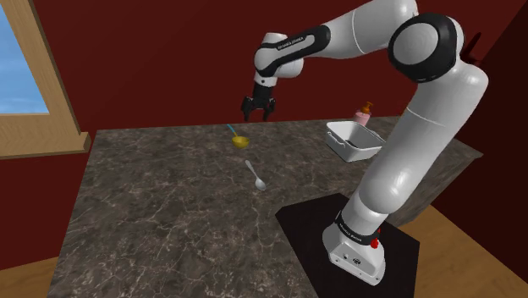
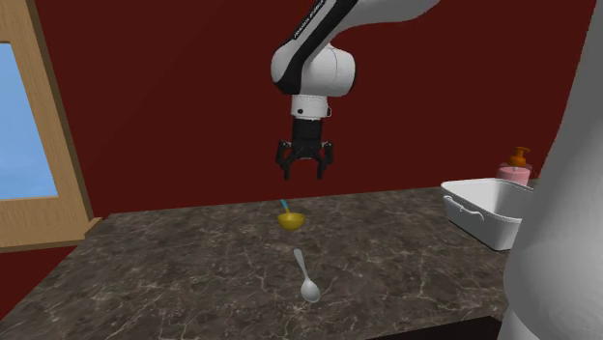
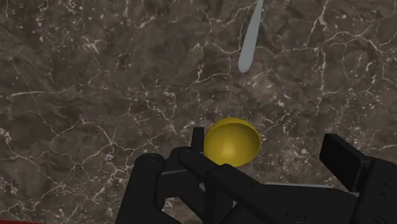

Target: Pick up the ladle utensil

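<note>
The yellow-bowled ladle (image 1: 239, 140) with its slim blue handle lies flat on the dark marbled stone tabletop (image 1: 161, 203), toward the far edge near the red wall, with a pale grey spoon (image 1: 256, 176) lying apart from it on the near side. The black jaws hang well above the ladle, standing apart with nothing between them; in the wrist view the yellow bowl sits just beyond the inner finger. Assessment: no grasp is made, so the descent, the closing on the ladle and the lift all remain outstanding.
</note>
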You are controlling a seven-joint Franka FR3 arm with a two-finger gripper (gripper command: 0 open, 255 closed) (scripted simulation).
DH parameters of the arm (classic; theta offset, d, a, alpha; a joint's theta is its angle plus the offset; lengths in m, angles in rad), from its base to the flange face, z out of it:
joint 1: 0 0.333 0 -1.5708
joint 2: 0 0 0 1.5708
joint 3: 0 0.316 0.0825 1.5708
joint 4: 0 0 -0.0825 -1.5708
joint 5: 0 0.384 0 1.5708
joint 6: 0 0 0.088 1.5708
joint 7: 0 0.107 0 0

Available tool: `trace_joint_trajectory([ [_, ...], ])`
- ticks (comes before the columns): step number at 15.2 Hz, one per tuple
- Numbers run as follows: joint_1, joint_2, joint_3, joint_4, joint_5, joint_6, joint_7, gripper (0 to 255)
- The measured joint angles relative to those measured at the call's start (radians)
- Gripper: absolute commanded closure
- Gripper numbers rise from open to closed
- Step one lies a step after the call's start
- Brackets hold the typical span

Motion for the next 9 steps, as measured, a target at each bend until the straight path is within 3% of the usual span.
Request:
trace_joint_trajectory([
  [9,-0.042,0.349,0.000,0.253,0.130,0.073,-0.043,0],
])
